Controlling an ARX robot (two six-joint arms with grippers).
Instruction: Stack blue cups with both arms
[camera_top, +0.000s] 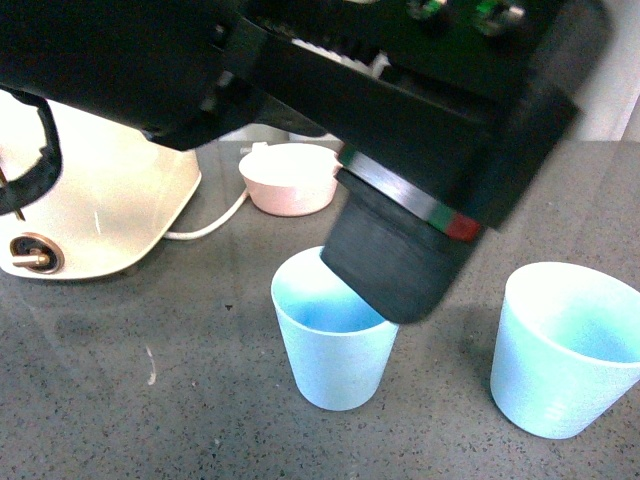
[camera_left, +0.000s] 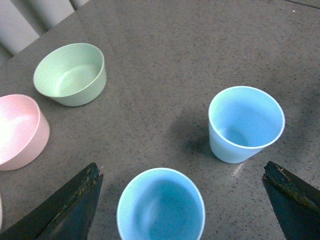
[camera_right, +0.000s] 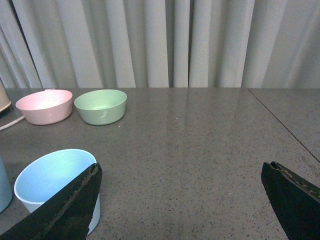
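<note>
Two tapered matte blue cups stand apart on the speckled grey worktop; left jaws wide, right jaws wide.

The counter was dark grey, stone-like and speckled, smooth with a faint sheen. One blue cup and the other blue cup looked like smooth, matt plastic, as did the pink bowl and the green bowl. A pale curtain looked like soft, matt cloth. The white appliance was glossy, with a shiny metal knob. The left hand had black fingers with rough, chipped edges.
</note>
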